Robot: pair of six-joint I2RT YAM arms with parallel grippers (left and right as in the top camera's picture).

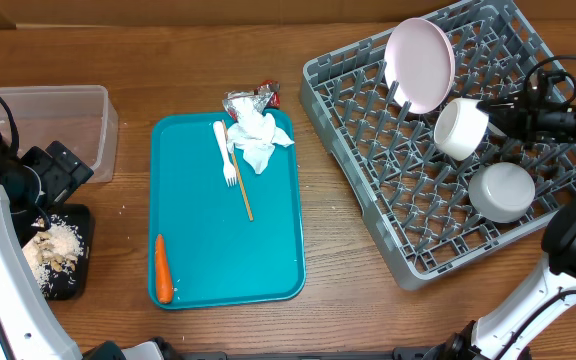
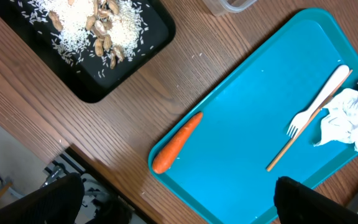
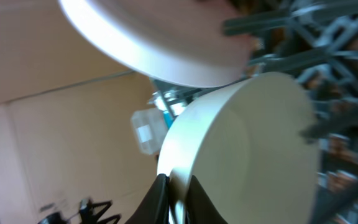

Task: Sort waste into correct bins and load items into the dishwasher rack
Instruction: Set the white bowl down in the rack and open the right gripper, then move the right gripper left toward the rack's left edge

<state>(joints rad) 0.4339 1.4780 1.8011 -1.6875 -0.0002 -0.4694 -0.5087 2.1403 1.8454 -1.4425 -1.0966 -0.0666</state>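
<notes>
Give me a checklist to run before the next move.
1. Right tool pinches bowl rim: ok.
2. Bowl inside rack: ok.
3. Bowl settled in place: cannot tell.
4. Left tool open and empty: ok.
5. Carrot binned: not ok, lies on teal tray.
6. Fork racked: not ok, lies on teal tray.
</notes>
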